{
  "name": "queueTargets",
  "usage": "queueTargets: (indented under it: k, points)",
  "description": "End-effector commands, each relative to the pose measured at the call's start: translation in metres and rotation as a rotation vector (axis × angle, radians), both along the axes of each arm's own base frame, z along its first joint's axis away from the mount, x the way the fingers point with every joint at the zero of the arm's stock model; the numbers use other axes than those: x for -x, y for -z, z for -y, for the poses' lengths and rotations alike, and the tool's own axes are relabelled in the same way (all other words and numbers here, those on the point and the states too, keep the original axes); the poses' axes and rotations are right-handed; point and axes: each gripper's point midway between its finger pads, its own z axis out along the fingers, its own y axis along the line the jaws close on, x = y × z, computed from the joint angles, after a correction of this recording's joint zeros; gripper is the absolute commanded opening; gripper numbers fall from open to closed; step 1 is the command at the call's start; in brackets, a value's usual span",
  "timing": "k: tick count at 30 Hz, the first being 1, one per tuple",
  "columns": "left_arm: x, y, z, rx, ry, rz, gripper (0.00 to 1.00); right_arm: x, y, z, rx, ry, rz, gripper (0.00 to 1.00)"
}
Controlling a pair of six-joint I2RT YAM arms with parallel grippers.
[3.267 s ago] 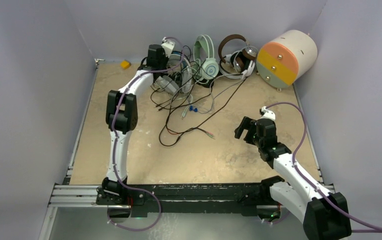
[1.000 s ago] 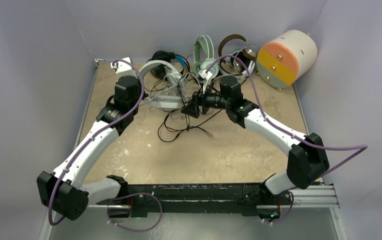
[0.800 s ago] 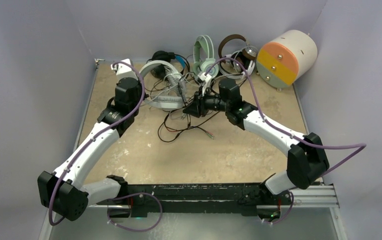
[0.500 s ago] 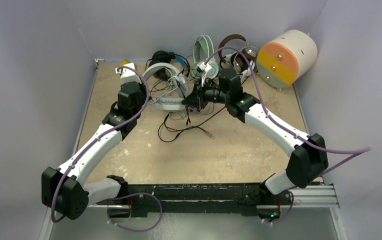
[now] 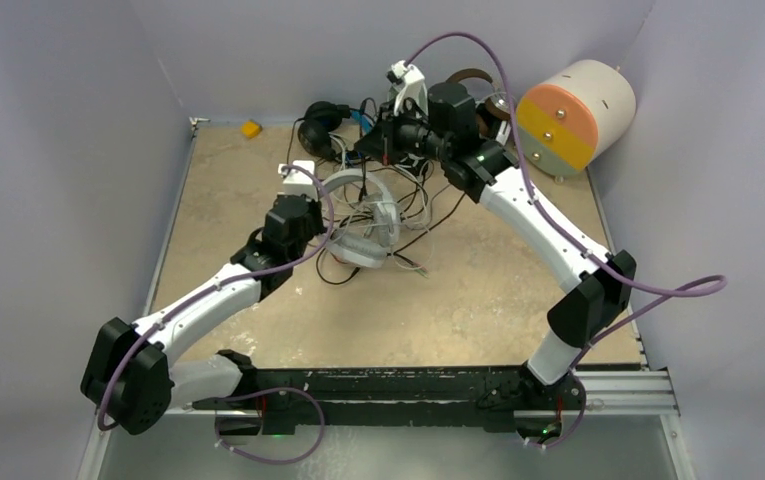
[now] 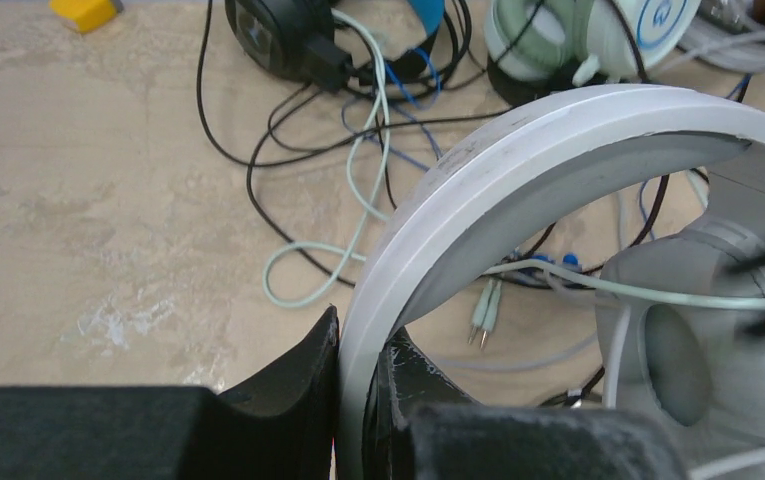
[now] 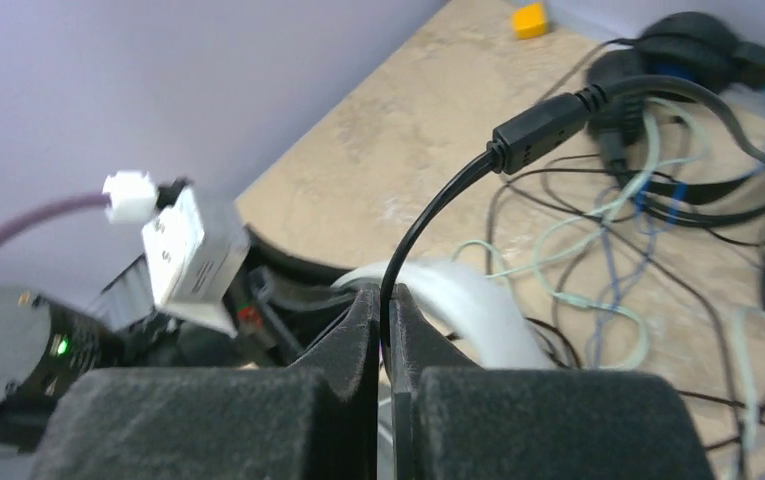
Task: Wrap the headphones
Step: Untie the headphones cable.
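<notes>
My right gripper (image 7: 382, 296) just snapped shut on the black cable (image 7: 436, 202) and I've hauled it up to twelve o'clock — left gripper (image 6: 358, 342), pinching the white headset (image 6: 518, 145), has dragged it to centre, so untangling's underway.

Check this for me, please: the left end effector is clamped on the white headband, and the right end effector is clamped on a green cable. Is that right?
One detail is wrong. The right end effector is shut on a black cable, not a green one, as the right wrist view shows. The left end effector is indeed clamped on the white headband.
</notes>
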Motion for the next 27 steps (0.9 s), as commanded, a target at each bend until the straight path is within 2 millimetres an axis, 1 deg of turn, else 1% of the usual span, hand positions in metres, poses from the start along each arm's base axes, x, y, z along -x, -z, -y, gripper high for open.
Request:
queueTargets:
  k: [1,3,5,7,9,10,12,14,16,19,20,21,23,24,25,26,27]
  points:
    - [0.005,-0.046,0.009,0.083,0.068,0.168,0.0,-0.032,-0.033,0.042,-0.001,0.277,0.033,0.0]
    - [0.012,-0.045,0.01,0.119,0.074,0.16,0.0,-0.046,-0.033,0.069,-0.012,0.39,0.003,0.0]
    - [0.017,-0.043,0.008,0.171,0.057,0.138,0.0,-0.061,-0.024,0.105,-0.034,0.499,-0.076,0.0]
    - [0.022,-0.043,0.007,0.2,0.053,0.123,0.0,-0.072,-0.008,0.147,-0.058,0.616,-0.171,0.0]
    - [0.026,-0.046,0.001,0.233,0.018,0.116,0.0,-0.076,0.011,0.187,-0.049,0.74,-0.214,0.0]
    - [0.028,-0.047,-0.007,0.249,-0.029,0.106,0.0,-0.076,0.03,0.21,-0.032,0.812,-0.246,0.0]
    - [0.032,-0.055,-0.026,0.29,-0.143,0.095,0.0,-0.071,0.051,0.24,-0.026,0.918,-0.279,0.0]
    - [0.038,-0.064,-0.041,0.294,-0.215,0.097,0.0,-0.064,0.07,0.267,-0.012,1.021,-0.31,0.0]
    - [0.045,-0.078,-0.056,0.317,-0.28,0.114,0.0,-0.054,0.093,0.296,0.01,1.177,-0.381,0.0]
    - [0.059,-0.101,-0.075,0.368,-0.35,0.155,0.0,-0.033,0.117,0.34,0.024,1.426,-0.469,0.0]
    - [0.064,-0.11,-0.081,0.378,-0.366,0.17,0.0,-0.025,0.123,0.352,0.016,1.497,-0.5,0.0]
    - [0.07,-0.119,-0.088,0.384,-0.382,0.185,0.0,-0.021,0.125,0.358,-0.001,1.535,-0.514,0.0]
    - [0.081,-0.138,-0.105,0.374,-0.43,0.217,0.0,-0.015,0.131,0.365,-0.009,1.57,-0.524,0.0]
    - [0.089,-0.146,-0.117,0.358,-0.47,0.226,0.0,-0.012,0.132,0.366,-0.011,1.578,-0.521,0.0]
    - [0.097,-0.162,-0.128,0.362,-0.505,0.248,0.0,-0.01,0.135,0.368,-0.011,1.593,-0.521,0.06]
    - [0.105,-0.17,-0.137,0.355,-0.536,0.26,0.0,-0.007,0.136,0.371,-0.015,1.606,-0.517,0.11]
    - [0.112,-0.18,-0.147,0.353,-0.563,0.277,0.0,-0.005,0.138,0.371,-0.012,1.609,-0.518,0.23]
